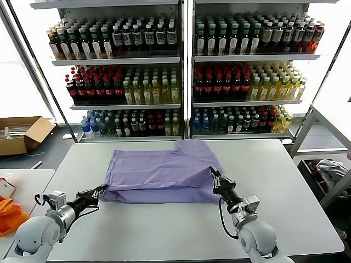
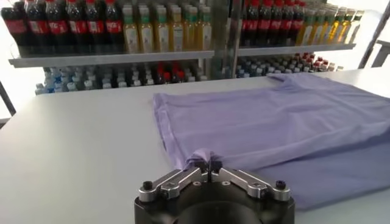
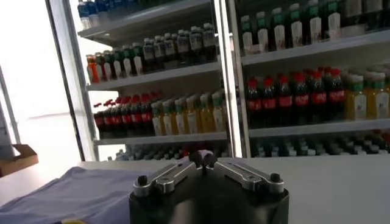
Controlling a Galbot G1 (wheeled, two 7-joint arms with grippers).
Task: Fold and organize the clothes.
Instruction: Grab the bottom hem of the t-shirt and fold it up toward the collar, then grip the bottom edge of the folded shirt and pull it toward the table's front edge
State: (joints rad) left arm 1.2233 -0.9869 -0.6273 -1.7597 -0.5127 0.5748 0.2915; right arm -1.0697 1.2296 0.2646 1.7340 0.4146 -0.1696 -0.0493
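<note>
Lying with one edge lifted near the middle of the white table [image 1: 285, 181] is one lavender T-shirt [image 1: 164, 170], folded into a rough rectangle with a single sleeve or corner sticking out toward the shelves at its far right. No print shows on the side facing up. Only this one garment is on the table.

Two grippers are at work, one at each near corner of the shirt. The left gripper [image 1: 99, 192] sits at the near left corner; in the left wrist view its fingers are drawn together with a small pucker of the lavender fabric pinched between the tips [image 2: 204, 163]. The right gripper [image 1: 215, 179] is at the near right edge of the shirt; in the right wrist view its two fingertips [image 3: 204, 159] meet, and whether any cloth lies between them cannot be told.

Behind the table stand two shelving units [image 1: 186, 71], side by side, each with three visible rows of bottles. One open cardboard box [image 1: 22, 134] rests on the floor at far left. One piece of bright orange fabric [image 1: 11, 213] lies on a second, lower surface at the left edge, and one white-grey bundle [image 1: 332, 170] sits in a rack at the right.
</note>
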